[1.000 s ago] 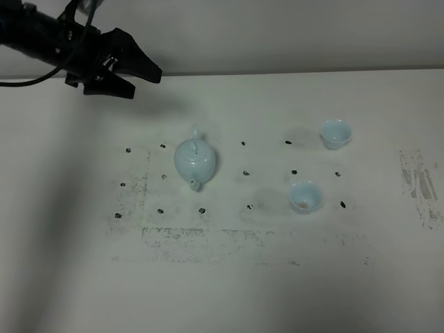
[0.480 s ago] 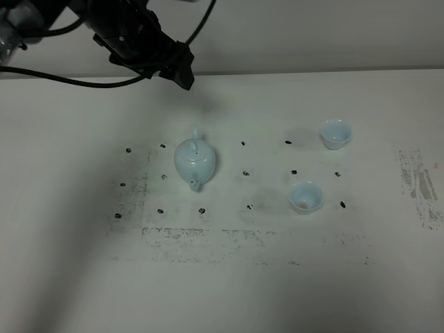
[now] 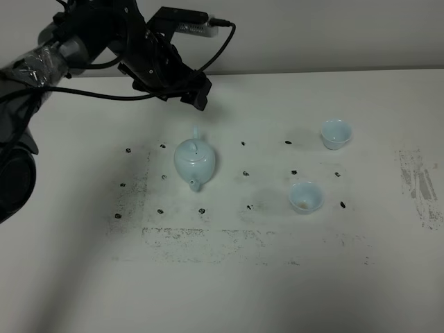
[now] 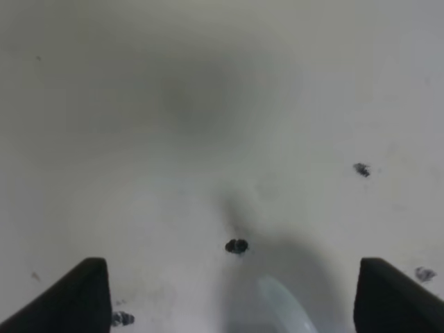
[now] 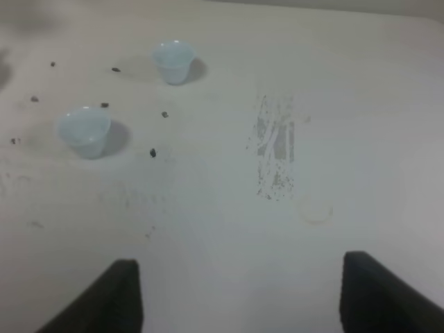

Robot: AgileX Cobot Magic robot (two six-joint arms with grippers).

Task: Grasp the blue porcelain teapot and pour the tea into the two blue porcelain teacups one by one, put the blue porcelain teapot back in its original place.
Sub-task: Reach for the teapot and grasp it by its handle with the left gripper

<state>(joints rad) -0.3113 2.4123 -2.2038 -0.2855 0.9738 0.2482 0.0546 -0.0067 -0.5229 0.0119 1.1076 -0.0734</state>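
The blue teapot (image 3: 195, 161) sits on the white bench (image 3: 222, 291), left of the middle, with its lid (image 3: 195, 146) on. Its spout points to the front and its handle to the back. What is inside the teapot cannot be seen.

The two small blue cups stand on the right side, well apart from the teapot. The far cup (image 3: 335, 133) looks pale inside. The near cup (image 3: 305, 197) has a little brownish spot at its bottom. If there is tea in them, I cannot tell.

The left gripper (image 3: 198, 94) hangs in the air behind the teapot, near the back edge of the bench by the wall (image 3: 312, 35). Its two fingers are shut and hold nothing. The right gripper (image 5: 243, 298) is partly open, with nothing between its fingers.

Small dark marks (image 3: 244, 143) dot the bench around the teapot and cups. There is bare bench between the teapot and the cups, and a lot more at the front.
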